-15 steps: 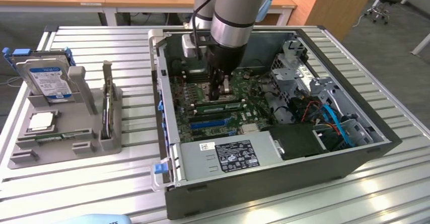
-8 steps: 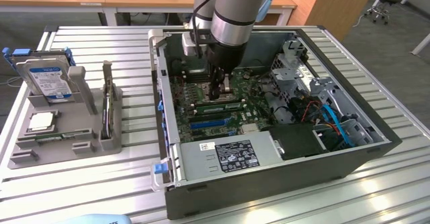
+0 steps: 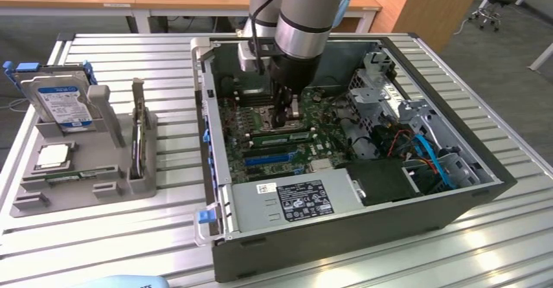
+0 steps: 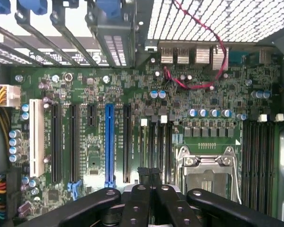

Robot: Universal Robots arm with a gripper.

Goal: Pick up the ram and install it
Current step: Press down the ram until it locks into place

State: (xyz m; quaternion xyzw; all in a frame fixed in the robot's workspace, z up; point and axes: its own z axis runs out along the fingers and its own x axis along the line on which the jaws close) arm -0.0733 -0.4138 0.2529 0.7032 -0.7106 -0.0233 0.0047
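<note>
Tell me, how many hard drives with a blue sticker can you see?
1. The hard drive stands upright in the grey holder at the exterior view's left, beside the open computer case. Others may be hidden inside the case.

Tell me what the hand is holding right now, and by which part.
Nothing that I can see. The hand is shut with its fingertips together, above the memory slots beside the processor socket on the motherboard.
</note>
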